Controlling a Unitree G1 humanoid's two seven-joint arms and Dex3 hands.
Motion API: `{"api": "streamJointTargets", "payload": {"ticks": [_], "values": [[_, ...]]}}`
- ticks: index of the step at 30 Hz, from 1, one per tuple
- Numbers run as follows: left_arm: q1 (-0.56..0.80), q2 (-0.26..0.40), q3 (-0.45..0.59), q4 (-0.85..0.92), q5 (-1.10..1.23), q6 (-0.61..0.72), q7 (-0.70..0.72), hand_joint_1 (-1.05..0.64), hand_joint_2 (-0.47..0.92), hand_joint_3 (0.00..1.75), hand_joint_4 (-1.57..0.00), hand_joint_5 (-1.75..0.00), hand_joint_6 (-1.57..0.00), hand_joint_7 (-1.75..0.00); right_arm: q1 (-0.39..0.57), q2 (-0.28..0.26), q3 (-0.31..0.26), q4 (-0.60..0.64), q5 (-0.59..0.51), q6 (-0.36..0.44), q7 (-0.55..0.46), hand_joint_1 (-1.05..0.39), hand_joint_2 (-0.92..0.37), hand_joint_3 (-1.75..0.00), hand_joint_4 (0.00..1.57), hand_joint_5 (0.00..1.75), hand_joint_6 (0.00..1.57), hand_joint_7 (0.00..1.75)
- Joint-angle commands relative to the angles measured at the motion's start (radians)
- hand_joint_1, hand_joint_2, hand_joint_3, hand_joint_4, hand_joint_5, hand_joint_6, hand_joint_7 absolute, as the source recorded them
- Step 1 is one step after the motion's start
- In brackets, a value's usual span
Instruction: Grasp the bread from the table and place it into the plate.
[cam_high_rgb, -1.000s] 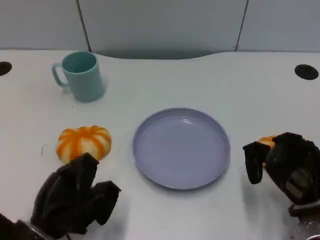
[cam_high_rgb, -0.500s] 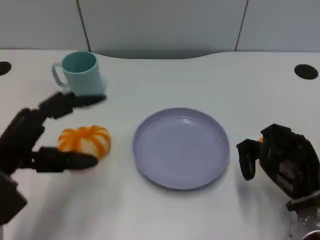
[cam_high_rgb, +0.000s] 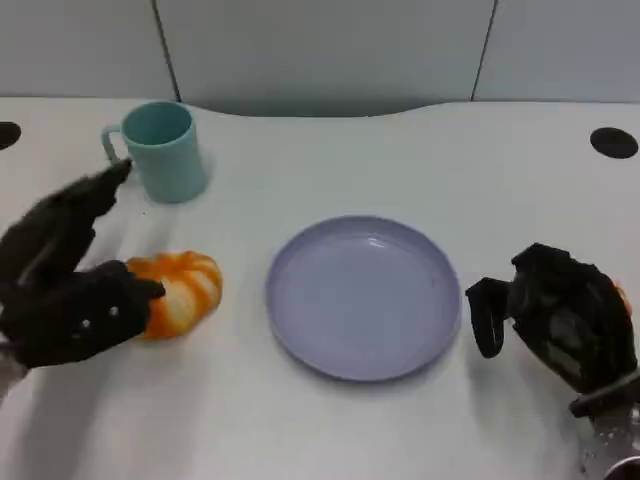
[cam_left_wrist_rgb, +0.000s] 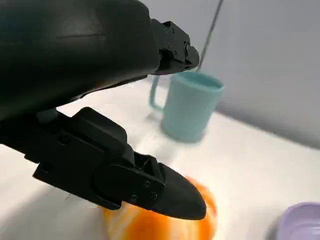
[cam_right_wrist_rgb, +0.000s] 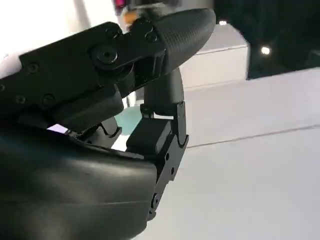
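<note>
The round, orange-and-white ribbed bread lay on the smooth white desk, left of the shallow lavender plate. The left hand spread wide around the bread's left side, holding nothing. A glossy teal mug stood behind. The right hand, right of the plate, curled; it held nothing.

Looks like office or lab test station, not home. White desk with curved cut-out at far edge and round black cable grommets at far corners. Plain grey partition panels with dark seams stand behind desk. Few props laid out: teal mug, lavender plate, toy-like orange-striped bread.
</note>
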Motion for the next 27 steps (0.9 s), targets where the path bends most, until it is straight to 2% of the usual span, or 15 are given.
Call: {"api": "streamJointTargets", "payload": {"ticks": [1,3,5,7,8,9,10,11,12,16,20,24,27], "values": [[-0.012,-0.04,-0.035,0.067,-0.023,0.107,-0.013,-1.04,0.9,0.08,-0.15,-0.08,-0.08,-0.03,0.004,-0.008,-0.017,-0.016,0.026,-0.029,0.039,-0.47,-0.92,-0.06,0.93,1.75,0.95,1.25],[-0.008,-0.054,-0.048,0.076,-0.027,0.136,-0.002,-1.02,0.89,0.05,-0.22,-0.12,-0.11,-0.04,0.007,-0.002,-0.025,-0.017,0.033,-0.045,0.044,-0.48,-0.92,-0.06,0.93,1.75,0.95,1.26],[-0.006,-0.064,-0.054,0.082,-0.039,0.159,-0.009,-0.88,0.84,0.01,-0.36,-0.18,-0.25,-0.08,0.01,0.004,-0.031,-0.018,0.039,-0.056,0.048,-0.48,-0.92,-0.05,0.94,1.75,0.93,1.31],[-0.002,-0.076,-0.047,0.086,-0.062,0.171,-0.029,-0.65,0.79,0.0,-0.54,-0.17,-0.47,-0.07,0.014,0.008,-0.029,-0.02,0.039,-0.064,0.044,-0.47,-0.92,-0.04,0.94,1.75,0.93,1.34],[-0.001,-0.08,-0.045,0.087,-0.072,0.175,-0.038,-0.49,0.77,0.0,-0.71,-0.18,-0.66,-0.09,0.016,0.008,-0.025,-0.02,0.035,-0.067,0.04,-0.47,-0.92,-0.04,0.95,1.75,0.92,1.34],[-0.001,-0.084,-0.046,0.087,-0.079,0.177,-0.044,-0.43,0.76,0.0,-0.79,-0.17,-0.75,-0.1,0.016,0.007,-0.022,-0.019,0.033,-0.066,0.037,-0.47,-0.92,-0.04,0.95,1.75,0.92,1.34],[-0.002,-0.088,-0.049,0.087,-0.085,0.178,-0.046,-0.37,0.77,0.0,-0.92,-0.19,-0.86,-0.12,0.015,0.013,-0.03,-0.021,0.046,-0.061,0.047,-0.47,-0.92,-0.04,0.94,1.75,0.93,1.3],[-0.002,-0.09,-0.053,0.087,-0.088,0.179,-0.047,-0.27,0.77,0.0,-1.1,-0.21,-1.03,-0.15,0.014,0.017,-0.036,-0.022,0.057,-0.057,0.056,-0.44,-0.92,-0.02,0.94,1.75,0.97,1.16],[-0.003,-0.094,-0.055,0.086,-0.092,0.181,-0.042,-0.24,0.78,0.0,-1.17,-0.2,-1.1,-0.16,0.015,0.022,-0.04,-0.024,0.066,-0.052,0.056,-0.43,-0.92,-0.02,0.94,1.75,0.98,1.1],[-0.004,-0.097,-0.067,0.082,-0.105,0.16,-0.019,-0.13,0.79,0.01,-1.24,-0.19,-1.18,-0.16,0.016,0.028,-0.041,-0.029,0.074,-0.055,0.059,-0.43,-0.92,-0.01,0.94,1.74,1.05,0.86],[-0.019,-0.091,-0.075,0.074,-0.117,0.135,-0.009,-0.09,0.77,0.0,-1.24,-0.18,-1.2,-0.16,0.015,0.039,-0.056,-0.035,0.096,-0.041,0.07,-0.4,-0.9,0.0,0.94,1.75,1.08,0.79],[-0.054,-0.075,-0.069,0.058,-0.137,0.071,-0.011,-0.12,0.79,0.01,-1.24,-0.17,-1.2,-0.14,0.016,0.029,-0.035,-0.031,0.065,-0.066,0.035,-0.47,-0.92,-0.02,0.93,1.74,1.03,1.0],[-0.095,-0.06,-0.07,0.037,-0.14,0.01,0.013,-0.14,0.78,0.0,-1.24,-0.16,-1.2,-0.13,0.015,0.031,-0.034,-0.03,0.067,-0.062,0.025,-0.45,-0.91,-0.01,0.95,1.75,1.02,1.05]]}}
